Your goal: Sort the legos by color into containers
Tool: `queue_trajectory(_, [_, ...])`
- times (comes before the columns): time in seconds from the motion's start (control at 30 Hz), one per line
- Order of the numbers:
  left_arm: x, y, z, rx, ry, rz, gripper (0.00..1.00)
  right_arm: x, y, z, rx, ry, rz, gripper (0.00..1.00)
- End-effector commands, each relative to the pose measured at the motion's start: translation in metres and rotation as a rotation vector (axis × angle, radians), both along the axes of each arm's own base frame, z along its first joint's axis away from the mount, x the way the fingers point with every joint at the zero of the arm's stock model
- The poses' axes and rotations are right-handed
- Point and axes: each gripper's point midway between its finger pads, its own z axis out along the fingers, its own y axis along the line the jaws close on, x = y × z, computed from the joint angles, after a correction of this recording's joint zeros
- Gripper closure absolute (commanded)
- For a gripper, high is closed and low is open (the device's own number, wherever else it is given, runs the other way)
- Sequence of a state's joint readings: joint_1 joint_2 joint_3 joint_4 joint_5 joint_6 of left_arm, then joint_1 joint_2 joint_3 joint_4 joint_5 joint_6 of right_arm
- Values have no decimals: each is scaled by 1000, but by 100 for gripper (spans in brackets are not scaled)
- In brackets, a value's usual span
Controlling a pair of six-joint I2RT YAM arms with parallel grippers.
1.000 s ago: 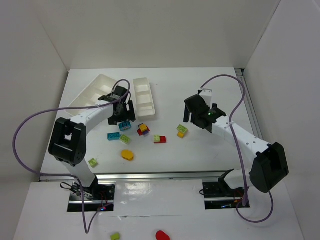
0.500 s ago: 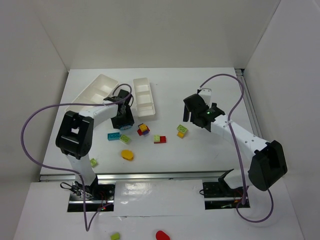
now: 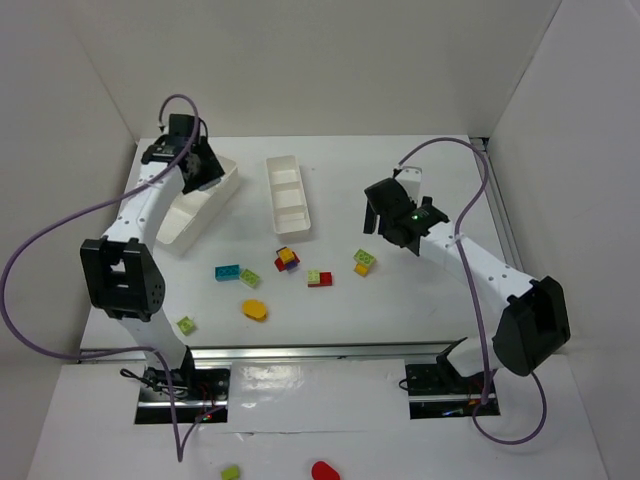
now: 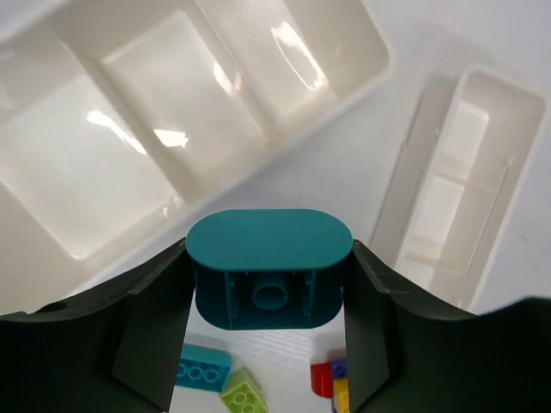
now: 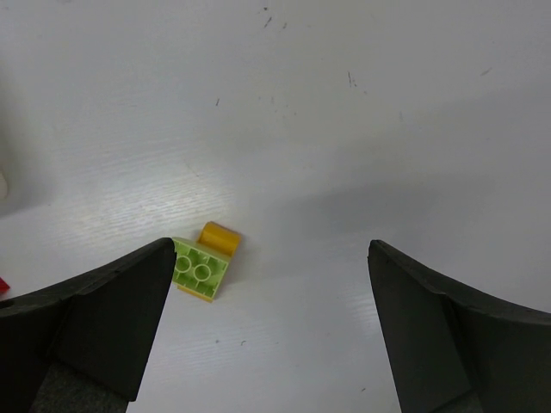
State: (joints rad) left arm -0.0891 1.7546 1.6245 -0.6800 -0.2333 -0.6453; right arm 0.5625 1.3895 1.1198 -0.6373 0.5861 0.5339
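Lego (image 4: pixel 269 268) over wide tray (image 4: pixel 129 172)

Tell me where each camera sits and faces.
Top external: above and behind the bases, looking down at the table; left arm and right arm show.
Left wrist: looks down past its fingers, clamped on a teal brick, at the wide tray.
Right wrist: looks down between its open fingers at a green-and-yellow clump.
Shared: top and left wrist both show the narrow tray.

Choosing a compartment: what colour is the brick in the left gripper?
Teal; the brick shows best in the left wrist view.
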Motion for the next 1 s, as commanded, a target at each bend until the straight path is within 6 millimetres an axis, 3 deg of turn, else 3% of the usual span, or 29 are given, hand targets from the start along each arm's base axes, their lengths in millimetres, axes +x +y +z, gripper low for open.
queue_trajectory(0.0, [-7,39,4,28,45,60,53,12,-1,20,-6,-47,-27,0])
queue_trajectory(0.07, [-8,56,3,21,54,107,53,16,3,18,-5,-37,-21,0])
queue_trajectory(0.1, [-12,65,3,21,56,128,53,20,7,26,14,-53,-16,0])
queue_trajectory(0.13, [-15,85,-1,11,66,171,53,21,7,21,6,-39,-16,0])
queue_trajectory(0.23, [-21,107,-1,-19,65,215,53,28,14,18,8,-29,-10,0])
queue_trajectory(0.33, [-23,116,-18,-41,100,232,50,37,17,13,-4,-16,0,0])
queue_trajectory(0.4, [-23,121,-29,-58,123,249,25,44,20,11,-14,-9,6,0])
queue_trajectory(0.5, [-27,123,-36,-70,154,255,0,50,24,14,-18,-14,13,0])
queue_trajectory(0.63, [-43,125,-20,-42,158,274,0,53,23,10,-23,2,16,0])
queue_trajectory(0.67, [-50,127,-4,-26,129,284,0,57,20,11,-24,-7,13,0])
queue_trajectory(0.77, [-85,123,-7,-24,174,324,5,62,21,7,-17,-3,9,0])
queue_trajectory(0.8, [-101,125,3,-39,148,395,5,62,22,3,-20,11,23,0])
queue_trajectory(0.83, [-122,121,-15,-47,204,428,5,63,26,6,-6,9,32,0])
queue_trajectory(0.93, [-165,125,-21,-80,202,598,8,66,27,4,-2,23,52,0])
queue_trajectory(0.97, [-187,122,-43,-92,266,636,8,67,28,5,2,15,52,0])
